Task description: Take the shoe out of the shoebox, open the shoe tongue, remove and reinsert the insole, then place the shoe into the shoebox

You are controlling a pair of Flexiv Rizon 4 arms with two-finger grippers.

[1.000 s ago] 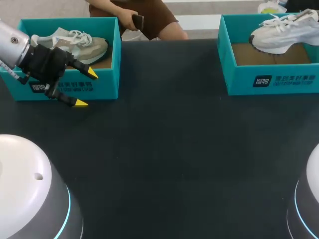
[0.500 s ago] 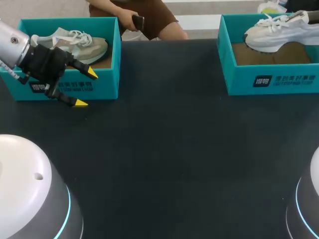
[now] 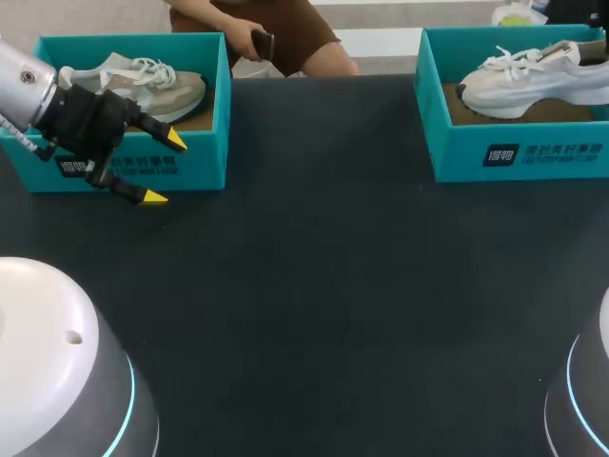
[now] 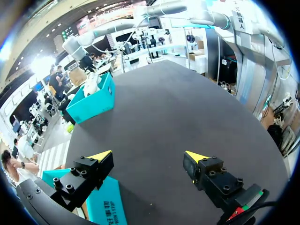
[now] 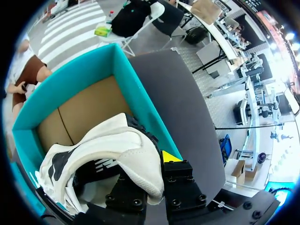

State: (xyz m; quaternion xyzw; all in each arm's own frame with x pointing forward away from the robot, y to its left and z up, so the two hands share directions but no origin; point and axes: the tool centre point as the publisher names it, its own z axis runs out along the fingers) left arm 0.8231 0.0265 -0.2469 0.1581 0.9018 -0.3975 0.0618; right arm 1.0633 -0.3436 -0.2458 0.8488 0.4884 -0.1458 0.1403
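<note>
In the head view we count 2 teal cardboard shoeboxes and 2 shoes on the matte black tabletop (image 3: 314,286). The left shoebox (image 3: 195,171) stands at the far left corner and holds a beige shoe (image 3: 157,88) with white laces. The right shoebox (image 3: 523,152) stands at the far right corner, and the white shoe (image 3: 533,76) is within its walls, toe toward the tabletop's middle. Our left gripper (image 3: 164,169) hangs just before the left shoebox's front wall, its 2 fingers spread wide with nothing between them.

In the left wrist view, the 2 black, yellow-tipped fingers stand far apart over bare tabletop, released. A teal corner of the left shoebox lies under 1 finger, and the right shoebox stands well ahead.

In the right wrist view, our right gripper (image 5: 152,168) is clenched on the white shoe's padded heel. 1 yellow tip shows against the smooth white upper with black patches, over the box's brown cardboard floor.
</note>
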